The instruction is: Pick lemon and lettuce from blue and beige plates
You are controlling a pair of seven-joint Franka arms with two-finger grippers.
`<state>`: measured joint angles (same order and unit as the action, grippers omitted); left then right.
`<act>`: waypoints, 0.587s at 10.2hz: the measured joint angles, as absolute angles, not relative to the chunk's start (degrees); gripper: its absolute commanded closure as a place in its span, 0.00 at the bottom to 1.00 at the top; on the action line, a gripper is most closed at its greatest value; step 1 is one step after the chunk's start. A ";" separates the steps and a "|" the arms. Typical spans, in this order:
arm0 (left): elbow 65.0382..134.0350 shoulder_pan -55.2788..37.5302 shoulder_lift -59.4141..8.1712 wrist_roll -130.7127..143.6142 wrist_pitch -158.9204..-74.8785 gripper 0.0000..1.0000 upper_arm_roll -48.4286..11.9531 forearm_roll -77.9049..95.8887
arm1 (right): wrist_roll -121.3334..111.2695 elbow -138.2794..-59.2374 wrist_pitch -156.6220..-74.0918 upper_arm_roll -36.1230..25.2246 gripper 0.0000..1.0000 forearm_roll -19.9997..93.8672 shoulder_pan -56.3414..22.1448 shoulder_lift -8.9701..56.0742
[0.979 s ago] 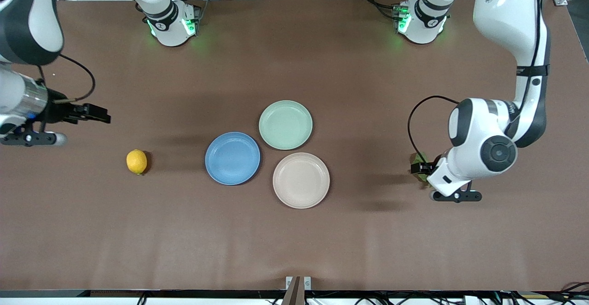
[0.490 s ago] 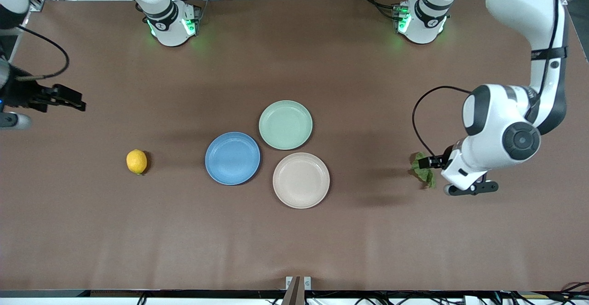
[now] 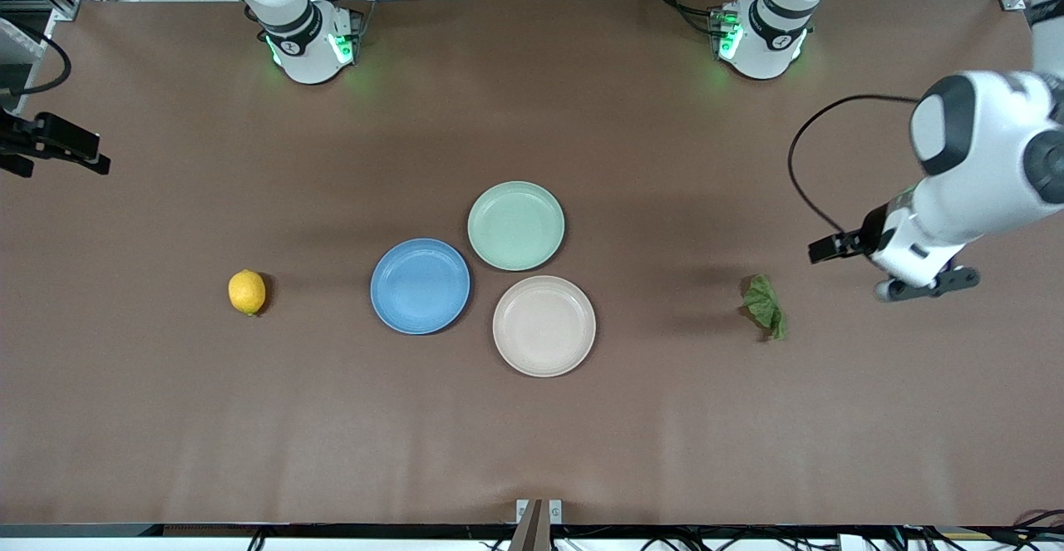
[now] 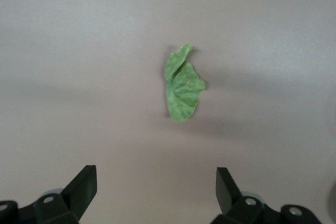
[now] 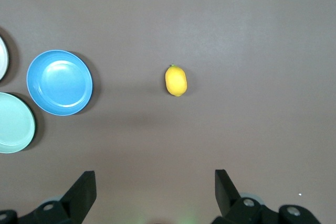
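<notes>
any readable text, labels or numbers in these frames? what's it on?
No readable text anywhere.
The lemon, lettuce, blue plate, beige plate and mint-green plate are unmarked.
The left gripper and right gripper, both open and empty over bare table, show no lettering.

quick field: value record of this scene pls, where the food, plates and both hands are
lemon: on the table, toward the right arm's end, off the plates
lettuce: on the table, toward the left arm's end, off the plates
blue plate: empty
beige plate: empty
mint plate: empty
left hand: open, holds nothing
right hand: open, holds nothing
</notes>
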<state>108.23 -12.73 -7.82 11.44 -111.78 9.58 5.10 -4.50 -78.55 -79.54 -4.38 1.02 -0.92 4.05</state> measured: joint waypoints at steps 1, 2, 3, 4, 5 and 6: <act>109.91 -12.69 -5.65 11.57 -111.51 0.00 9.52 4.40 | -4.50 -78.30 -78.97 -4.39 0.00 1.02 -0.91 2.94; 111.53 -12.33 -3.78 11.66 -111.44 0.00 9.06 3.87 | -4.50 -78.28 -78.01 -4.39 0.00 1.02 -0.91 1.79; 113.12 -10.10 -2.03 11.68 -111.43 0.00 6.49 3.73 | -4.50 -78.34 -76.99 -4.39 0.00 1.02 -0.88 0.90; 114.38 -5.86 -0.61 11.74 -111.43 0.00 1.78 3.69 | -4.50 -78.68 -76.89 -4.39 0.00 1.02 -0.87 0.20; 115.34 -2.42 0.62 12.23 -111.43 0.00 -2.26 3.67 | -4.50 -79.70 -77.62 -4.39 0.00 1.02 -0.86 -0.59; 115.91 -1.34 1.61 13.01 -111.43 0.00 -3.93 3.64 | -4.50 -81.29 -78.96 -4.39 0.00 1.02 -0.84 -1.48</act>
<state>115.91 -1.34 1.61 13.01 -111.43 -3.93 3.64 -4.50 -81.29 -78.96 -4.39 1.02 -0.84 -1.48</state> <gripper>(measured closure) 0.000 0.000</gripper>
